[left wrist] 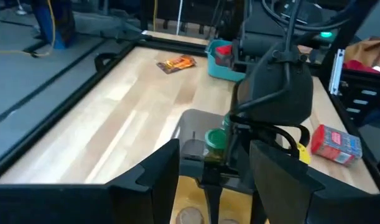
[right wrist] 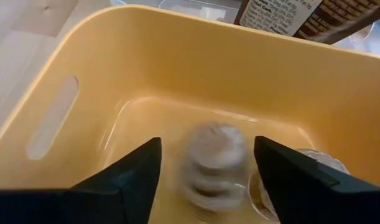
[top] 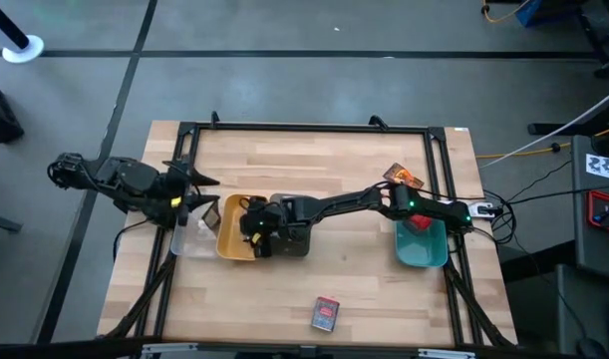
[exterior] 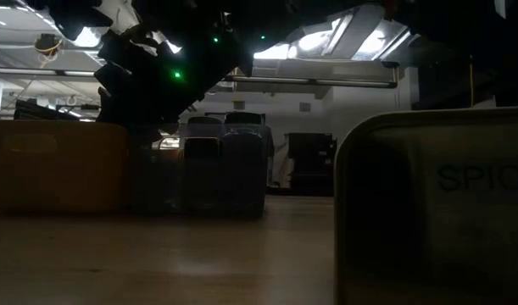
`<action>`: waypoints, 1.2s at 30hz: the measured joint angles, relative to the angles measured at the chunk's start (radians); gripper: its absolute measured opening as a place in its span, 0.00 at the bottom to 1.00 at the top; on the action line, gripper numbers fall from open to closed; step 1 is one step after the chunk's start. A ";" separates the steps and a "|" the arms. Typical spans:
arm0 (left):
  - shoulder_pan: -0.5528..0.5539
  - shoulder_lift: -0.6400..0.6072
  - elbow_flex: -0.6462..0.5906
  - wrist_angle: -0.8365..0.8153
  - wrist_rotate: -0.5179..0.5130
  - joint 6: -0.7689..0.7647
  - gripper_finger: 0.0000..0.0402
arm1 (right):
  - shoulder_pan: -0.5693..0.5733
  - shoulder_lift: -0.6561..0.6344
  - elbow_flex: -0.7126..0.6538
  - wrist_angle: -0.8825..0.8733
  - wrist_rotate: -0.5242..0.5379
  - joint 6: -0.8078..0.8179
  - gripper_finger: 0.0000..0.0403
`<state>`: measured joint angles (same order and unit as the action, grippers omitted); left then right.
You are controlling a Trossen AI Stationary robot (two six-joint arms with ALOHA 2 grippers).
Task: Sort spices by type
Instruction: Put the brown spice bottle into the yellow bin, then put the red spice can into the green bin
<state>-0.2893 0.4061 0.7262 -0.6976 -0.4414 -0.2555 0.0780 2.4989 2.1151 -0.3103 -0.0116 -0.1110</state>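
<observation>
Right wrist view: spread right hand over blurred tan-grey jar in yellow tray.

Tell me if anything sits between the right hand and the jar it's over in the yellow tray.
Nothing visible does. The right hand hangs open inside the yellow tray, with the tan-grey jar directly between its fingers; a second jar lies beside it.

You're looking at two matte black arms, built of rounded housings joined by slim links, with black cables looped along them. The right arm shows small green lights (one near its wrist). Its right claw ends in two broad, flat, dark wedge-shaped fingers, as does the left claw.
</observation>
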 joint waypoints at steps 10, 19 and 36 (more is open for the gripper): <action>0.000 -0.005 0.000 0.005 -0.001 -0.003 0.45 | 0.000 0.000 0.000 0.002 -0.004 0.001 0.72; 0.000 -0.005 0.000 0.004 -0.001 -0.006 0.45 | 0.001 -0.016 0.118 -0.151 -0.004 -0.001 0.72; 0.000 0.029 0.000 0.002 0.029 -0.028 0.45 | 0.039 -0.221 0.239 -0.521 -0.012 0.002 0.72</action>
<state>-0.2894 0.4353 0.7258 -0.6957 -0.4121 -0.2840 0.1168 2.2780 2.3539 -0.8314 -0.0241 -0.1089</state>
